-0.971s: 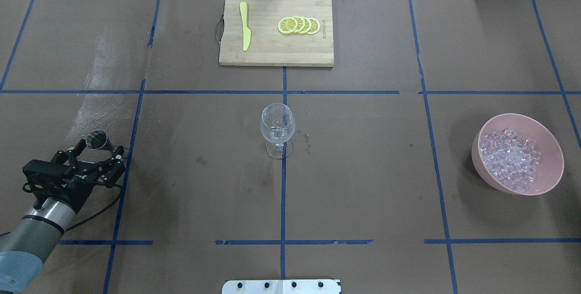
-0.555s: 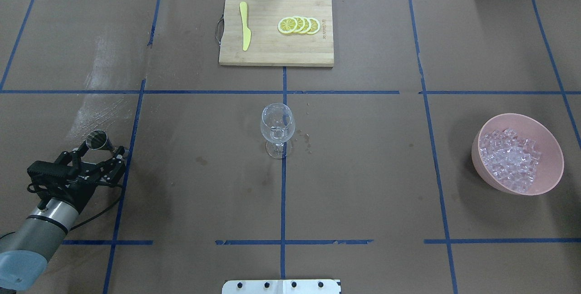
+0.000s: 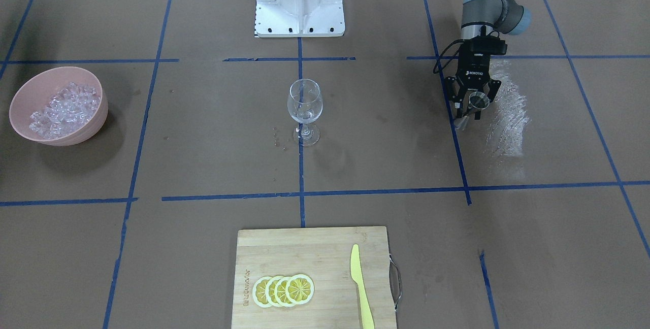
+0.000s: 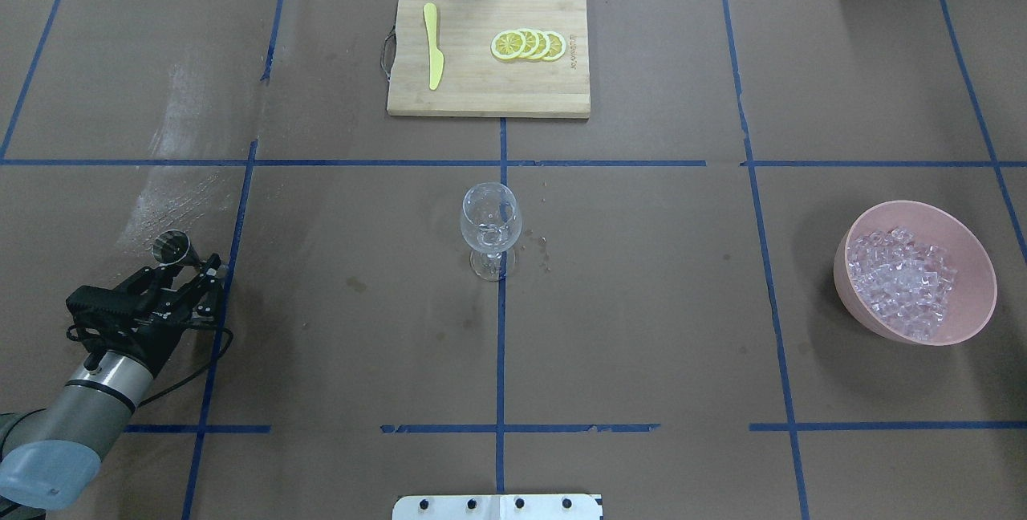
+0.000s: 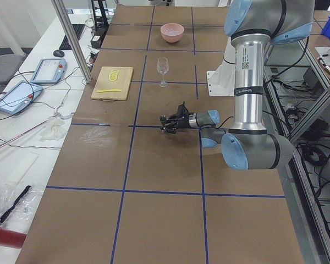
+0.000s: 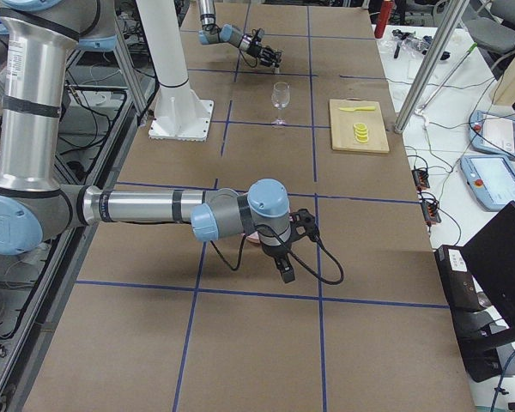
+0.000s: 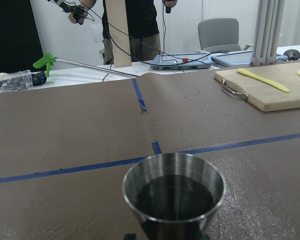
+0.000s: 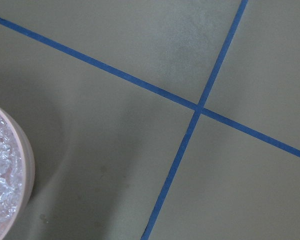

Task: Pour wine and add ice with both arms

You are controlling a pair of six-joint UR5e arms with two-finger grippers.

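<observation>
Currently: left end effector (image 4: pixel 189 266) sits low at the left side of the bench (image 4: pixel 642 303), fingers spread to either side of the lower cone of the jigger (image 4: pixel 171 247); no pinch seen. Jigger stands upright on the bench. In the wrist view its cup looks dark inside: liquid or only reflection, cannot tell.

Right end effector (image 6: pixel 287 273): shown by the side camera only, pointing down just beside the bowl (image 4: pixel 842 267). Fingers spread wide. Its wrist view catches the bowl's rim at the left edge, so it hangs off to one side, not over the ice (image 4: pixel 903 283).

Glass (image 4: pixel 490 219): upright mid-bench, well apart from both end effectors. No coloured liquid visible; a few glints low inside, unresolved. Droplets (image 4: pixel 545 247) lie just beside its foot.

Ice: heaped in the bowl; no cube made out in the glass.

Board (image 4: pixel 481 95) with lemon slices (image 4: pixel 529 45) and knife (image 4: pixel 433 46) at the far edge, not involved.

Judgement: the pour has not begun; the left gripper is only now closing on the jigger. The droplets lie beside the glass, yet no clear fill shows. Ice step not yet done, though the right arm is placed for it. Left to do: ice into the glass, and the pour too.
</observation>
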